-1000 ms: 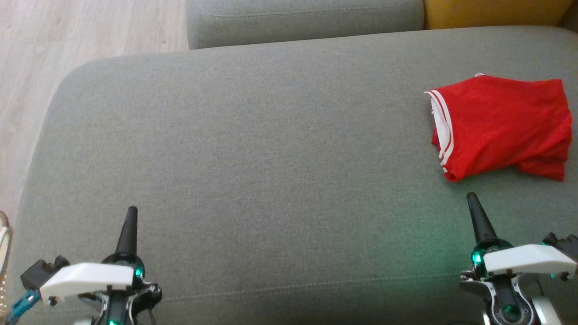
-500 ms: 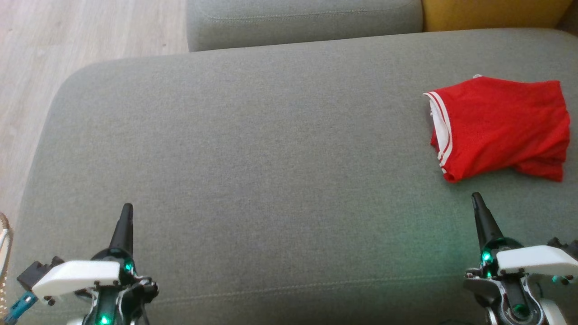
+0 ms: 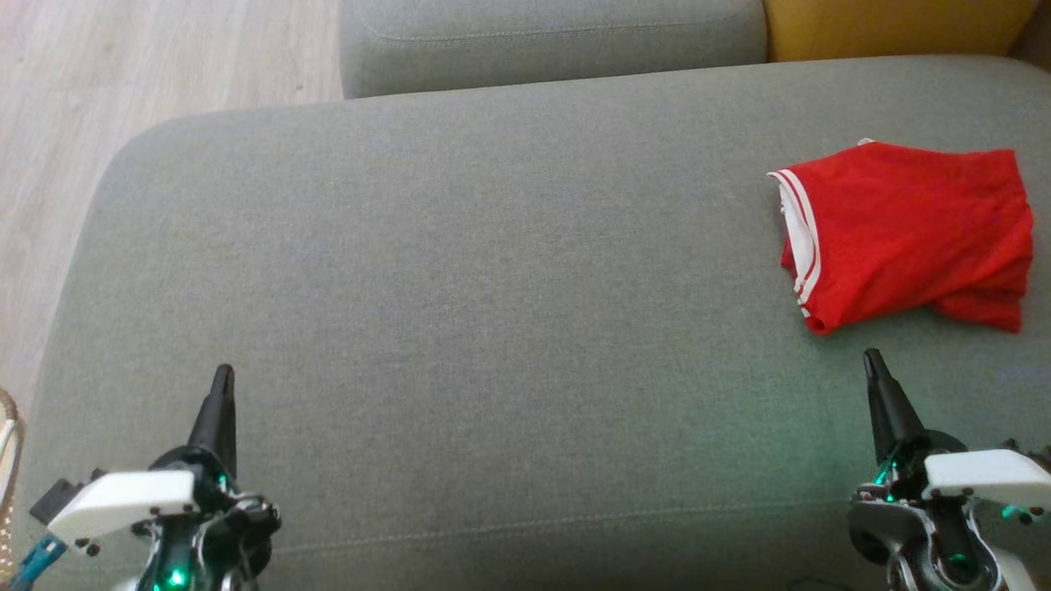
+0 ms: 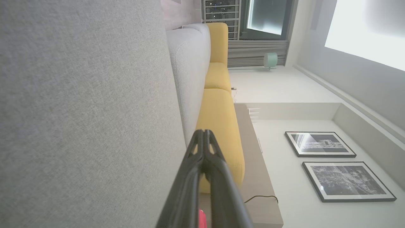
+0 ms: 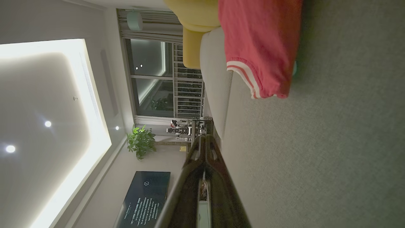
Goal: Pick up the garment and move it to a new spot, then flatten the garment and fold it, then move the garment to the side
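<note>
The garment is a red piece with white-striped trim, lying folded and a little rumpled on the right side of the grey sofa seat. In the right wrist view the garment lies ahead of the fingers. My right gripper hovers just below it, apart from it, shut and holding nothing; the same shut fingers point forward in its own view, right gripper. My left gripper is at the lower left over bare seat, shut and empty, and shows as the left gripper in its wrist view.
Wooden floor lies beyond the seat's left edge. A grey cushion and a yellow cushion stand at the back. A woven basket edge shows at the far left.
Both grippers have edged a little outward in the head view. The garment has stayed in place; the picture shifted slightly downward.
</note>
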Robot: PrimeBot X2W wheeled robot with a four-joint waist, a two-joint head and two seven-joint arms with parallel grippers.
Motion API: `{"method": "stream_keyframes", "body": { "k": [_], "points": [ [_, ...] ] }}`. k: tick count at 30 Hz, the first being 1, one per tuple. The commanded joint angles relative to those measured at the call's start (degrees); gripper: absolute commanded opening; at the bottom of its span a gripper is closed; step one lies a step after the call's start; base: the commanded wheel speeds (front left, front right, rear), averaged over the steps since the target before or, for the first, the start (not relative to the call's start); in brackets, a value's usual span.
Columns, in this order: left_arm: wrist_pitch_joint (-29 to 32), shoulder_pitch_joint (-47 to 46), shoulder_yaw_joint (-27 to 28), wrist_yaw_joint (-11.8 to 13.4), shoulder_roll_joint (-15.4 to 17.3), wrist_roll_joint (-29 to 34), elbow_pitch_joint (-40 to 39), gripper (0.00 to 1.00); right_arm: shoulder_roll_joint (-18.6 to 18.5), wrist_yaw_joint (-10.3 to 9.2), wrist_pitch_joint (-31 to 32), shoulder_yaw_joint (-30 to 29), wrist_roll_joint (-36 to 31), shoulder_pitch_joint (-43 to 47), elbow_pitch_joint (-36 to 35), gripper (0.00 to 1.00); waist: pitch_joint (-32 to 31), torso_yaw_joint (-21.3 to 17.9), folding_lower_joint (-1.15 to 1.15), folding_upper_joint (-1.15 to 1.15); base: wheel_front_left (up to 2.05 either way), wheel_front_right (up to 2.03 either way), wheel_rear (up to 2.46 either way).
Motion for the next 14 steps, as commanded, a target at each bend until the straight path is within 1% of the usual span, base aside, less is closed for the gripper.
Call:
{"method": "stream_keyframes", "body": {
  "k": [1,4,14],
  "points": [
    [0.5,-3.5,2.2,-0.4,0.9,-1.3,-1.5,0.0,-0.7,-0.01,0.6,0.8,1.5,-3.1,-2.2,0.0,0.0,0.0,0.0,0.0,0.0,0.0,0.0],
    [1.0,-3.7,2.5,-0.4,0.9,-2.9,-1.4,0.0,-0.7,-0.01,1.1,0.6,3.3,-3.1,-2.3,0.0,-0.1,0.0,0.0,0.0,0.0,0.0,0.0],
    [1.2,-3.7,2.7,-0.4,0.8,-2.8,-1.3,0.0,-0.6,-0.01,1.3,0.5,3.2,-3.1,-2.2,0.0,-0.1,0.0,0.0,0.0,0.0,0.0,0.0]
  ]
}}
